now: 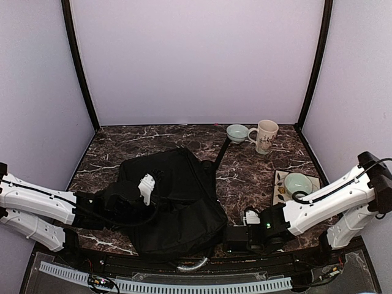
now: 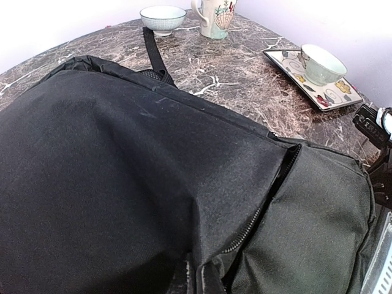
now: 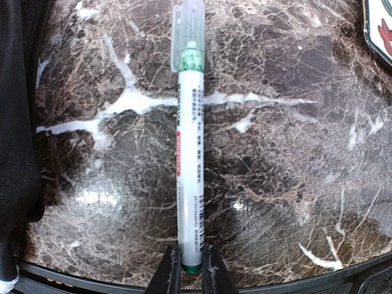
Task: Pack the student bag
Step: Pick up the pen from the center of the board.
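Right end effector point(image 3: 191, 266) — arm stretched low — pinches the pen point(image 3: 190, 153) by its end.

- The table point(image 1: 257, 171), a dark brown marble-patterned top with white veins, is carrying everything in view.
- The student bag point(image 1: 177, 202) is lying flat on its left half, its strap point(image 1: 220, 156) trailing toward the far edge.
- A pale bowl point(image 1: 237, 132) is sitting at the far edge, with a mug point(image 1: 266, 136) standing just beside it.
- A patterned square plate point(image 1: 280, 191) is resting near the right edge.
- A white pen point(image 3: 190, 153) with a green band is stretching over bare marble beside the bag.
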